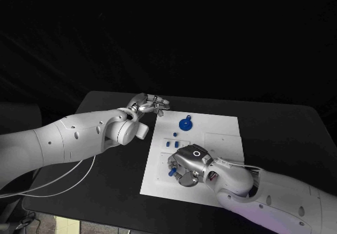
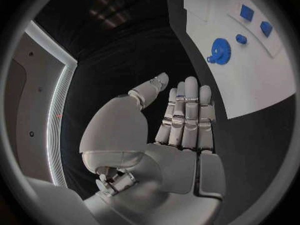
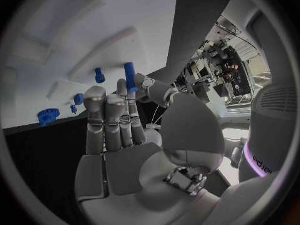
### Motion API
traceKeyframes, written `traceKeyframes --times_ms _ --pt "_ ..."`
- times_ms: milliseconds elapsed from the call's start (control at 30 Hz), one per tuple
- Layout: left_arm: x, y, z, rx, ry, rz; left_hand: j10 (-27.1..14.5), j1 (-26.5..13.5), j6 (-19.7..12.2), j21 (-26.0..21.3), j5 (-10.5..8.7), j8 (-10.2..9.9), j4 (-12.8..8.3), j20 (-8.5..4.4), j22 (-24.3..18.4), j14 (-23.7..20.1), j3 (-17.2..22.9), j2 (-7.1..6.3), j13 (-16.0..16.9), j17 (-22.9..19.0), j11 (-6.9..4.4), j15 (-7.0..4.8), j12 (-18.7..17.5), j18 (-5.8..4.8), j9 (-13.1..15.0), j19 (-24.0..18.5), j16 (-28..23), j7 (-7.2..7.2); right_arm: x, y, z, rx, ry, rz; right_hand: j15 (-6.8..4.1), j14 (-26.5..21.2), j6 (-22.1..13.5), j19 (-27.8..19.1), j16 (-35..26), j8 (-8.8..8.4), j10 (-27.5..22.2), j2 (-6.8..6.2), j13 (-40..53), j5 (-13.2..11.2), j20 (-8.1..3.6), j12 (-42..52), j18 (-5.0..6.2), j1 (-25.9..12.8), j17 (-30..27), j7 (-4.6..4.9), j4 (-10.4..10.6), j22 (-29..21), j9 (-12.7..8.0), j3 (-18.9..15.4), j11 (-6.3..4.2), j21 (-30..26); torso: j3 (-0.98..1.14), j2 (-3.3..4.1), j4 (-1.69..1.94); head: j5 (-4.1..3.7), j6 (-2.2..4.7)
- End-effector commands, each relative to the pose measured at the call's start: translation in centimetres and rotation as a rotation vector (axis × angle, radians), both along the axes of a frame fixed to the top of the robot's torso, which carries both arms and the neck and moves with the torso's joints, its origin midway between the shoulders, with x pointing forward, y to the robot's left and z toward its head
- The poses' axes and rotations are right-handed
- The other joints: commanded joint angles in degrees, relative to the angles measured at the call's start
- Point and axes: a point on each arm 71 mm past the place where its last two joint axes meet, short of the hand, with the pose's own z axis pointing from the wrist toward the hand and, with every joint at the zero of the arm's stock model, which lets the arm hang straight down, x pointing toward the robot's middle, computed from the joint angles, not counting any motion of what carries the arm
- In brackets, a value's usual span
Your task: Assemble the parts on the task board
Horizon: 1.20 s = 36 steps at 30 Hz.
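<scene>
Right hand point(image 1: 191, 165) sits low over the near part of the task board point(image 1: 217, 141), palm down in the head view. In the right wrist view its fingers point(image 3: 112, 120) stand close together and curled, and a blue peg point(image 3: 130, 77) shows upright at the fingertips, next to the thumb. It looks pinched there, but the contact itself is hidden, so the grip cannot be confirmed. A bit of blue point(image 1: 172, 171) also peeks out at the hand's left side in the head view.

Just beyond the hand, small blue parts point(image 1: 173, 143) lie in a row on the board, with one more small piece point(image 1: 175, 134) a little farther up. Blue gear point(image 1: 185, 124) rests flat near the board's far left area, well apart from the right hand.

Left hand point(image 1: 149, 104) hovers off the board's far left corner, over the black table point(image 1: 281, 126). Its fingers are straight and side by side, thumb apart, nothing in them. From the left wrist, the gear point(image 2: 219, 50) and other blue pieces point(image 2: 247, 12) lie on the white board beyond the fingertips.
</scene>
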Motion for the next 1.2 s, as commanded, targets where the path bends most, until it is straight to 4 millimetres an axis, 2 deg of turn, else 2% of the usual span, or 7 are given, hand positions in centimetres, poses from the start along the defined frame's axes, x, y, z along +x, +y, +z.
traceKeyframes --times_ms 33,533,1000,1133,1200 --pt "0.0 -0.2 0.1 -0.01 -0.004 -0.01 0.02 -0.31 -0.38 -0.27 -0.04 0.23 0.18 -0.51 0.09 0.4 -0.27 0.38 -0.09 0.1 0.14 0.09 -0.06 0.62 -0.07 0.51 -0.4 -0.04 -0.1 0.0 -0.2 -0.038 -0.02 0.007 -0.77 -0.23 0.44 -0.15 0.24 0.29 1.67 0.56 0.04 0.15 -0.3 0.19 6.37 -0.17 0.06 -0.11 -0.38 1.1 0.0 0.04 -0.52 0.38 0.04 0.0 0.01 0.03 -0.05" --pt "0.0 -0.3 0.1 -0.011 -0.003 -0.014 0.01 -0.33 -0.4 -0.31 -0.04 0.24 0.2 -0.51 0.11 0.41 -0.29 0.4 -0.13 0.16 0.14 0.09 -0.06 0.62 -0.09 0.53 -0.45 -0.04 -0.3 0.6 -0.2 -0.055 -0.038 0.008 -0.79 -0.22 0.53 -0.16 0.25 0.31 1.71 0.57 0.21 0.15 -0.32 0.22 6.37 -0.22 0.08 -0.14 -0.61 1.11 0.07 0.1 -0.55 0.45 -0.03 0.0 0.02 -0.1 -0.1" --pt "0.0 -0.3 0.1 -0.011 -0.001 -0.015 0.0 -0.33 -0.4 -0.35 -0.04 0.26 0.22 -0.51 0.13 0.42 -0.3 0.39 -0.16 0.22 0.15 0.09 -0.06 0.62 -0.1 0.54 -0.5 -0.04 -0.8 1.4 -1.5 -0.093 -0.001 0.034 -0.73 -0.31 0.41 -0.35 0.15 0.19 1.45 0.4 0.38 0.15 -0.23 0.07 6.37 -0.68 0.05 -0.08 -0.69 1.07 0.11 0.12 -0.48 0.42 -0.07 -0.01 0.07 -0.29 -0.36" --pt "0.0 -0.3 0.1 -0.011 -0.001 -0.015 0.0 -0.33 -0.4 -0.36 -0.05 0.27 0.22 -0.51 0.14 0.42 -0.31 0.38 -0.16 0.23 0.15 0.09 -0.06 0.62 -0.1 0.55 -0.51 -0.04 -0.6 1.2 -1.5 -0.07 0.011 0.021 -0.44 -0.52 -0.25 -0.63 -0.08 -0.29 0.64 -0.55 0.4 0.18 -0.04 -0.47 6.37 -1.28 -0.04 0.19 -0.5 0.99 0.0 0.16 -0.18 0.27 -0.07 -0.04 0.02 -0.27 -0.35" --pt "0.0 -0.3 0.1 -0.011 0.0 -0.015 0.0 -0.33 -0.41 -0.37 -0.05 0.27 0.22 -0.51 0.14 0.42 -0.31 0.37 -0.17 0.24 0.15 0.09 -0.06 0.62 -0.11 0.55 -0.51 -0.04 -0.5 1.1 -1.4 -0.058 0.01 0.016 0.01 -0.52 -1.49 -0.63 -0.14 -1.06 -0.64 -2.25 0.16 0.14 0.1 -1.27 6.37 -2.4 -0.09 0.7 0.09 0.95 -0.29 -0.57 0.31 0.26 -0.05 -0.03 0.0 -0.25 -0.34"
